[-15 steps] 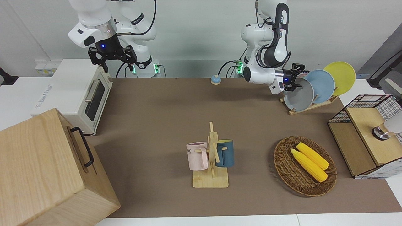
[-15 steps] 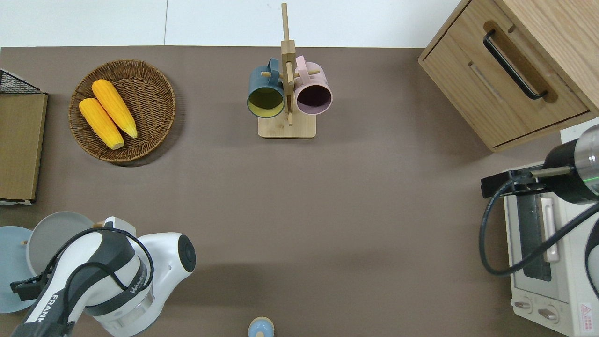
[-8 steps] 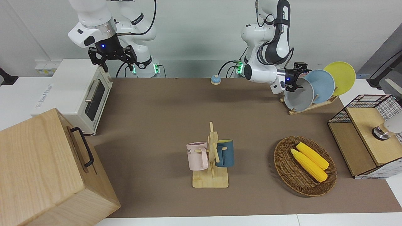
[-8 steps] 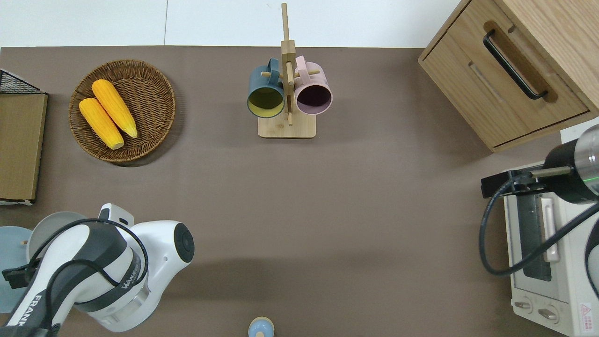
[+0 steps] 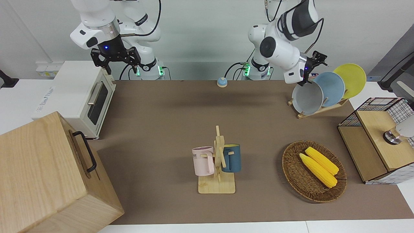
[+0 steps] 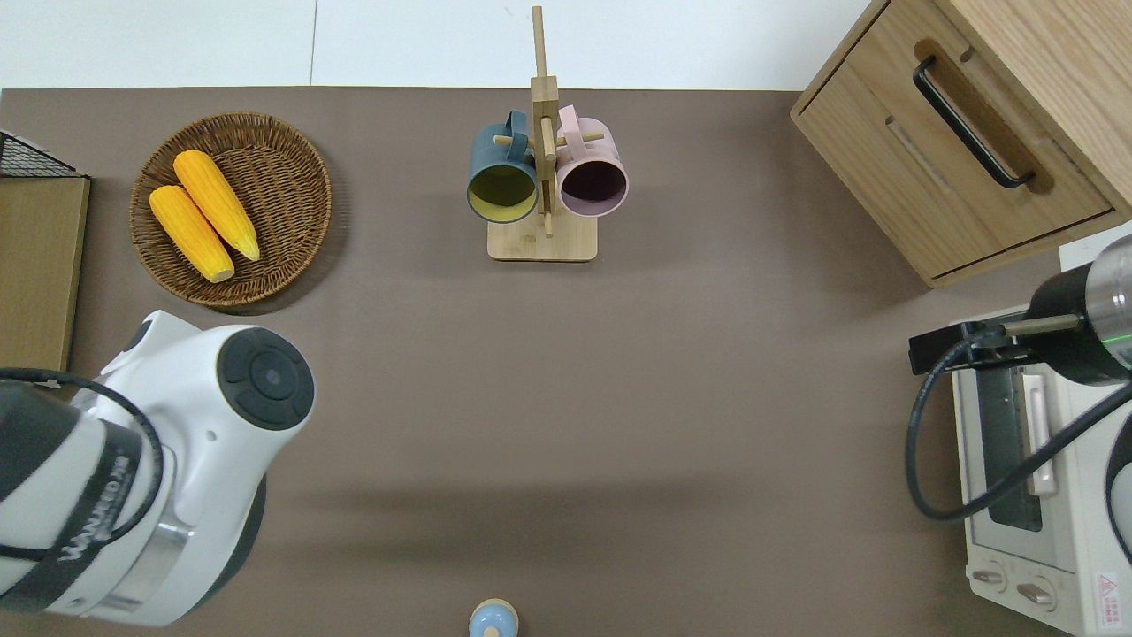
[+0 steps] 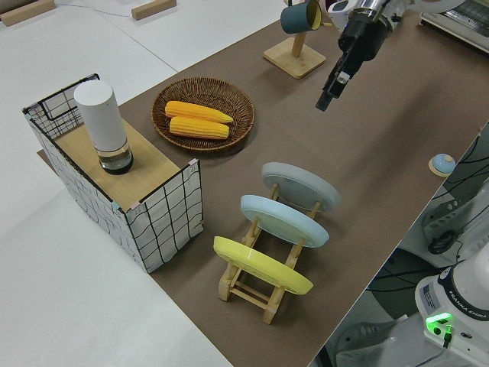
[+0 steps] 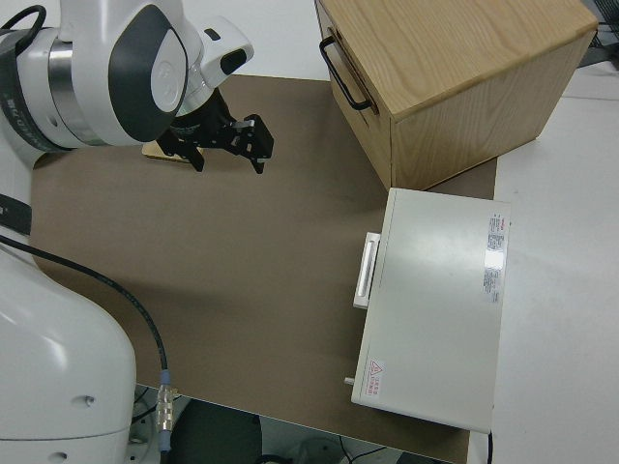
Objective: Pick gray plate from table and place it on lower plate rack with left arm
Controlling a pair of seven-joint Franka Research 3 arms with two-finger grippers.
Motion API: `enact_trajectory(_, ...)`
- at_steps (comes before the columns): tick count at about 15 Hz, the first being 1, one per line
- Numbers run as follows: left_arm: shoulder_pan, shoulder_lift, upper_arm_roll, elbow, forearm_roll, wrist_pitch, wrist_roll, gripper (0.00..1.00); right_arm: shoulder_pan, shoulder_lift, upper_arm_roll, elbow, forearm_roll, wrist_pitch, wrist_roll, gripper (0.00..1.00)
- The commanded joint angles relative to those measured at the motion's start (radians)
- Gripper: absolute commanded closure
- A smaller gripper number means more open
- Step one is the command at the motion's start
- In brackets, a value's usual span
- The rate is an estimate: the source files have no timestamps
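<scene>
Left claw (image 5: 315, 61) above racked gray plate (image 5: 307, 97)

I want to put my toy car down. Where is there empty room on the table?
The widest bare brown stretch runs across the table between the mug stand and the robots, over to the toaster oven. It is crowded at the left arm's end: plate rack, corn basket, wire box.

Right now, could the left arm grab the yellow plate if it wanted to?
Probably yes. The left gripper is up by the lower plate rack, and the yellow plate stands in the end slot with its rim free. The blue plate beside it leaves little room, though.
</scene>
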Motion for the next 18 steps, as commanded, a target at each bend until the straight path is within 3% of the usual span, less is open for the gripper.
enact_trajectory(1,-0.003,0.007,0.019,0.183,-0.197,-0.067,0.199,0.01,-0.007,-0.002,0.005,0.006,0.007,-0.014,0.0,0.011)
enact_trajectory(11,0.004,-0.048,0.128,0.369,-0.737,-0.059,0.662,0.0,-0.007,-0.002,0.007,0.006,0.007,-0.014,0.0,0.013)
enact_trajectory(14,0.004,-0.067,0.18,0.383,-0.818,-0.042,0.819,0.0,-0.007,-0.002,0.007,0.006,0.007,-0.014,0.0,0.011)
enact_trajectory(18,-0.005,-0.135,0.188,0.28,-0.825,0.066,0.858,0.0,-0.007,-0.002,0.005,0.006,0.007,-0.014,-0.001,0.011)
